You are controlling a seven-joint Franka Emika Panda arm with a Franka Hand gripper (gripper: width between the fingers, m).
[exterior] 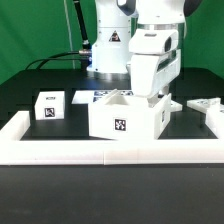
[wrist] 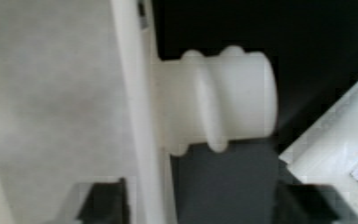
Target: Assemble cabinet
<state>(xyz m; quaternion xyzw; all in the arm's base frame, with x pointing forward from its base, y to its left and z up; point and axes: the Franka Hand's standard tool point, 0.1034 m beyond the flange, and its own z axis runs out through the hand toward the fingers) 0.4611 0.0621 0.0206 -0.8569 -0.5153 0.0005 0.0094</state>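
Note:
The cabinet body is a white open-topped box with a square tag on its front, standing mid-table. My gripper is lowered at the side of the box on the exterior view's right, its fingertips hidden behind the box wall. In the wrist view the gripper is open. Its dark fingertips stand on either side of a thin white wall. A white ribbed round knob sticks out from that wall. A small white tagged cube sits at the exterior view's left.
A low white rim wall runs along the front and both sides. The marker board lies behind the box. Another white tagged piece lies at the exterior view's right, and part of a white piece shows in the wrist view.

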